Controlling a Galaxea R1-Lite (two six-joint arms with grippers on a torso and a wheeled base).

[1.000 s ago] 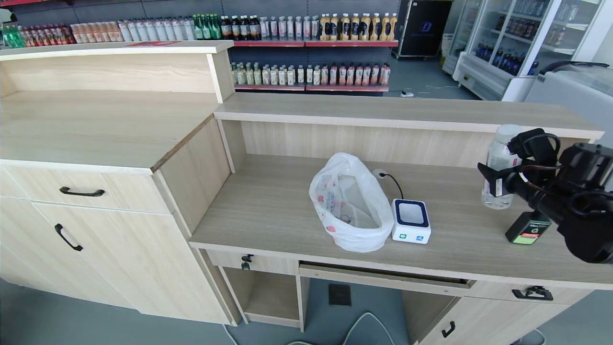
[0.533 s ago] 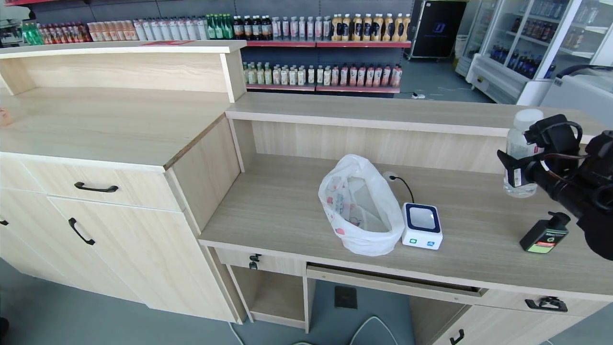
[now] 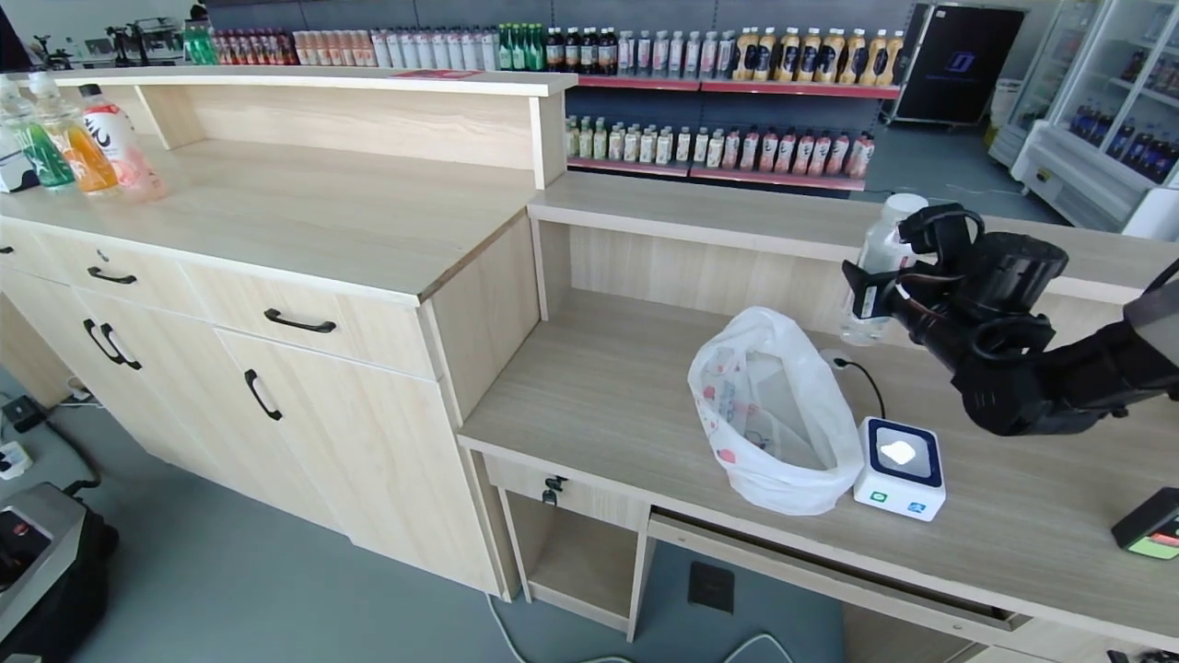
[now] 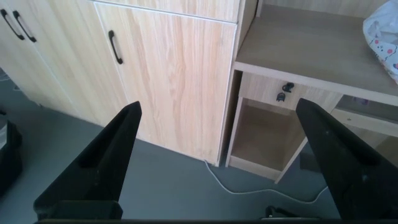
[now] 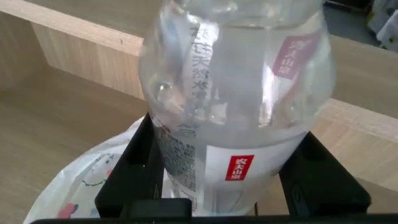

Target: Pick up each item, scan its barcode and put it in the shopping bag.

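The water bottle [image 3: 880,262] is clear, with a white cap and a white label bearing a small red patch. The shopping bag [image 3: 764,414] is translucent white, printed with pink and red figures. The scanner [image 3: 901,468] is white, with dark blue framing its window. The counter [image 3: 599,387] is pale wood grain. At the lower right edge lies a black item [image 3: 1151,529] labelled green and red. The right end effector [image 3: 870,296] is black.

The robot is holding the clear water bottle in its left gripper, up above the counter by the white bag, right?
Not quite. The right gripper holds the clear water bottle above the counter by the white bag, as the head view shows. The left gripper is open and empty.
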